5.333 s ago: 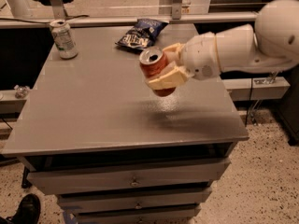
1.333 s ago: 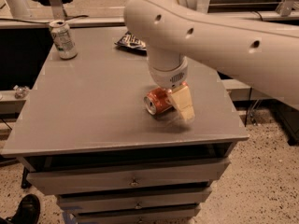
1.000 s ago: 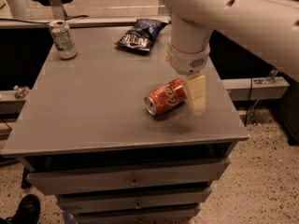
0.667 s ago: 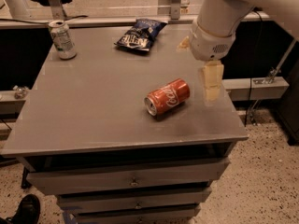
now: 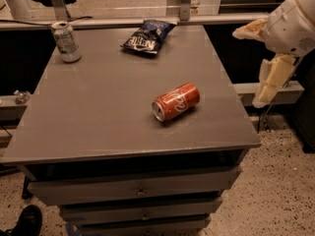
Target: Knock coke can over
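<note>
Item 1: coke can (image 5: 175,102), red with white script. Lies on its side on the grey worktop (image 5: 93,117), right of centre, set diagonally, silver end facing front-left. Touches nothing else.

Item 2: claw (image 5: 247,68), pale cream, on a white arm at the right edge of view. Hangs past the right side of the worktop, well apart from the coke can. Its fingers (image 5: 273,77) are spread wide and hold nothing.

Item 3: silver-white can (image 5: 66,42) with green markings, upright, far left corner.

Item 4: dark snack bag (image 5: 147,36), flat, far edge, near centre.

Item 5: drawers (image 5: 138,191), stacked under the worktop.

Item 6: dark shoe (image 5: 27,222), on the floor, bottom left.
</note>
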Robot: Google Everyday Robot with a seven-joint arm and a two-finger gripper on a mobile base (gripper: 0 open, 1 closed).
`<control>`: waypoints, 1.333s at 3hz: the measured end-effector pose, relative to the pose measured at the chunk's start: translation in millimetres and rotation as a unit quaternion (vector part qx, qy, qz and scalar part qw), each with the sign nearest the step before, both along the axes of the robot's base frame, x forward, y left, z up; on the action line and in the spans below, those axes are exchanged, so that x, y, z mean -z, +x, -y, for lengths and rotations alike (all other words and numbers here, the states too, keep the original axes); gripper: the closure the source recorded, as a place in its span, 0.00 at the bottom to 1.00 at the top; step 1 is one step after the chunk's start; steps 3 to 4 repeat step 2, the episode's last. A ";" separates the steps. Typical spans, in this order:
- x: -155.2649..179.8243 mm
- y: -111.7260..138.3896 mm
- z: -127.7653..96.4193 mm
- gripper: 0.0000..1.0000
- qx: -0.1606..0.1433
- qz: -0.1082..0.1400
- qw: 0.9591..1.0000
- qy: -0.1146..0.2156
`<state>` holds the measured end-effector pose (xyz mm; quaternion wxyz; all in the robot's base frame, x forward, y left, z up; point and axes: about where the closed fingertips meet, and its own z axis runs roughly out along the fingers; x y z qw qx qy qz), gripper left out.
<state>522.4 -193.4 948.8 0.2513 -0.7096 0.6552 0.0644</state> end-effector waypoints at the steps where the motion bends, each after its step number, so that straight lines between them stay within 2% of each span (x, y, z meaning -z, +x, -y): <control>1: -11.5 -14.8 4.5 0.00 0.013 -0.001 0.999 0.045; 4: -11.6 -13.7 1.9 0.00 0.011 -0.001 0.999 0.045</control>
